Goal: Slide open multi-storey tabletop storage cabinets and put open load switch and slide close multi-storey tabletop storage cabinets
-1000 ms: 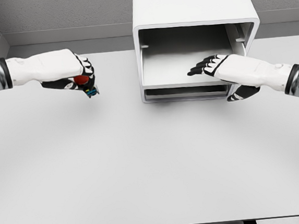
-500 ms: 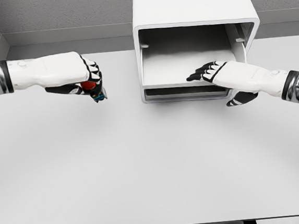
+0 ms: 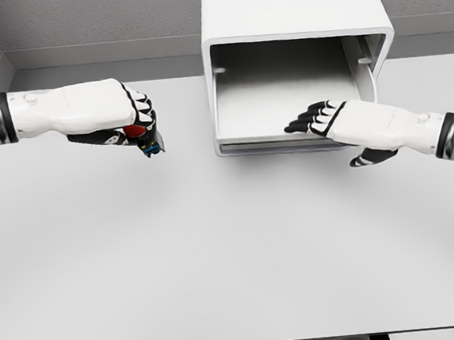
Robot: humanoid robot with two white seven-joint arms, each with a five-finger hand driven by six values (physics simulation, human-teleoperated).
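A pale grey table (image 3: 219, 258) fills most of the frame. A white cabinet (image 3: 292, 9) stands on it at upper centre-right.

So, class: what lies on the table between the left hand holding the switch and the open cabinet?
Nothing: in the head view, bare table separates the left hand, gripping the load switch, from the cabinet.

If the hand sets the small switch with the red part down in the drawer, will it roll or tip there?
The small red and blue load switch looks light, and the left hand wraps part of it. Its blocky blue end suggests it would probably not roll, though it might tip. The white cabinet's open drawer looks flat and smooth, so it may slide.
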